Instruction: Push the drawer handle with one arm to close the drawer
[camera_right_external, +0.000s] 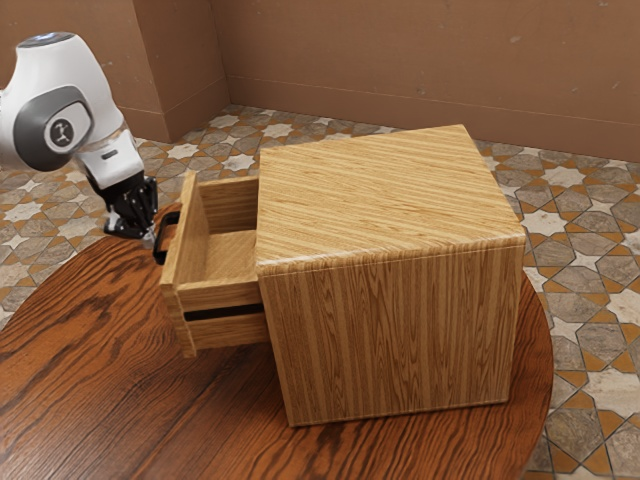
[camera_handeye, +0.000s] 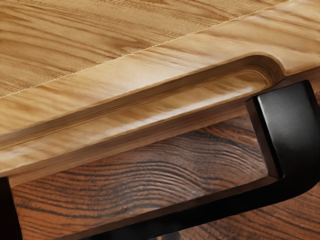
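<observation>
Drawer (camera_right_external: 192, 240) open; gripper (camera_right_external: 148, 240) beside handle (camera_right_external: 171, 218), perhaps touching; cannot tell whether spread.

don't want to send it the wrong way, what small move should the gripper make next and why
I'd probably ease the gripper straight toward the cabinet, pressing on the handle. The drawer stands open, and the gripper is right by the handle, on the side away from the cabinet, so that push should slide it in.

Soft light leaves the wood-grain cabinet top (camera_right_external: 380, 190) brighter than its side, with pale sheen on the black drawer handle (camera_handeye: 295, 130).
</observation>
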